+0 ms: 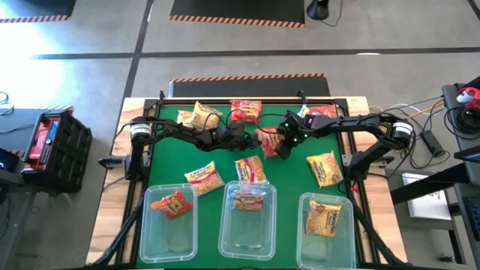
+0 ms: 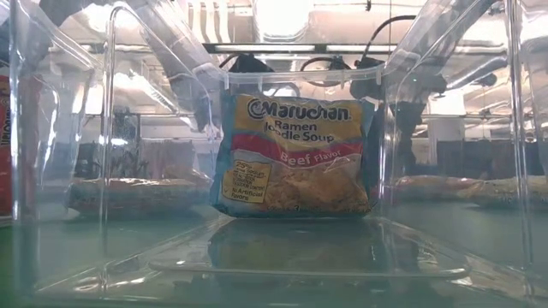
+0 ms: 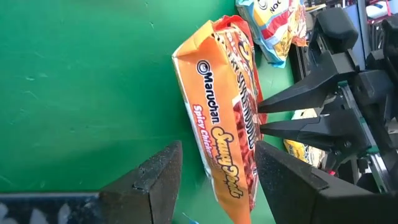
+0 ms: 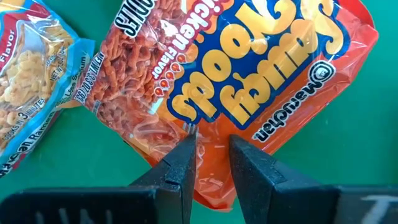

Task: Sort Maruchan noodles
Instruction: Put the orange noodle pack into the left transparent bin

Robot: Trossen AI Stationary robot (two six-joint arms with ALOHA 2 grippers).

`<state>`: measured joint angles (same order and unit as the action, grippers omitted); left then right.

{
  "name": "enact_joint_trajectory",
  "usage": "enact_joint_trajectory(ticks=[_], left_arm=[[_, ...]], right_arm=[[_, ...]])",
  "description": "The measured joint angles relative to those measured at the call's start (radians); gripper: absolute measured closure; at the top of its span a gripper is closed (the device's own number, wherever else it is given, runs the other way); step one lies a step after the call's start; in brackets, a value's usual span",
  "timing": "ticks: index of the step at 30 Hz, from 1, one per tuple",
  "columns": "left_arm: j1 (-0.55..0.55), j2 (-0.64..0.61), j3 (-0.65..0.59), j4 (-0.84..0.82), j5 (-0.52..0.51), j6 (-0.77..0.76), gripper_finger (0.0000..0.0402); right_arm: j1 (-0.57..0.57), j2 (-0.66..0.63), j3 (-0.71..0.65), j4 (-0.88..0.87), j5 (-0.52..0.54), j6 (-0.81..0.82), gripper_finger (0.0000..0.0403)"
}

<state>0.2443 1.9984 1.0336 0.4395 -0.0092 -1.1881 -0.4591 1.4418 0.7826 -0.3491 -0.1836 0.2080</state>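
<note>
An orange Maruchan noodles packet [image 3: 221, 124] stands on its long edge at mid-table [image 1: 267, 142], between my two grippers. My right gripper [image 4: 210, 155] comes from the table's right [image 1: 280, 144] and is shut on it. My left gripper [image 3: 217, 180] reaches in from the left [image 1: 246, 139], open, with one finger on either side of the packet's near end. Loose packets lie on the green mat [image 1: 204, 178], [image 1: 251, 169], [image 1: 325, 169], [image 1: 202, 116], [image 1: 246, 111]. My right gripper pinches the orange packet's wrapper [image 4: 211, 142] between its two fingers, about midway along one long side. The fingers [image 3: 292, 112] slant down from the table's right and lie across the packet. The packet stands tilted on edge. My left gripper: green shows between one finger [image 3: 155, 180] and the packet; whether the other finger [image 3: 280, 180] touches it, I cannot tell.
Three clear tubs stand along the near edge: the left [image 1: 154, 240] holds a red-orange packet, the middle [image 1: 229, 240] a yellow-pink Beef packet [image 2: 295, 154] leaning on its far wall, the right [image 1: 307, 244] a yellow one. Another red packet [image 1: 322, 112] lies far right.
</note>
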Motion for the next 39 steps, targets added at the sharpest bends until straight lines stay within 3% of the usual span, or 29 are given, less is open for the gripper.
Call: enact_joint_trajectory(ticks=[9, 25, 32, 39], left_arm=[[-0.004, -0.005, 0.002, 0.230, 0.105, 0.035, 0.0216], [0.087, -0.005, 0.000, 0.028, 0.151, 0.128, 0.0216], [0.103, -0.002, 0.000, -0.082, 0.151, 0.177, 0.0216], [0.107, 0.014, 0.000, -0.078, 0.151, 0.183, 0.0216]], right_arm=[[0.000, 0.000, 0.001, 0.040, -0.009, 0.031, 0.0316], [-0.009, -0.029, 0.117, 0.010, -0.054, 0.119, 0.0316], [-0.064, -0.048, 0.135, -0.031, -0.053, 0.189, 0.0316], [-0.126, -0.089, 0.136, -0.128, -0.053, 0.190, 0.0316]])
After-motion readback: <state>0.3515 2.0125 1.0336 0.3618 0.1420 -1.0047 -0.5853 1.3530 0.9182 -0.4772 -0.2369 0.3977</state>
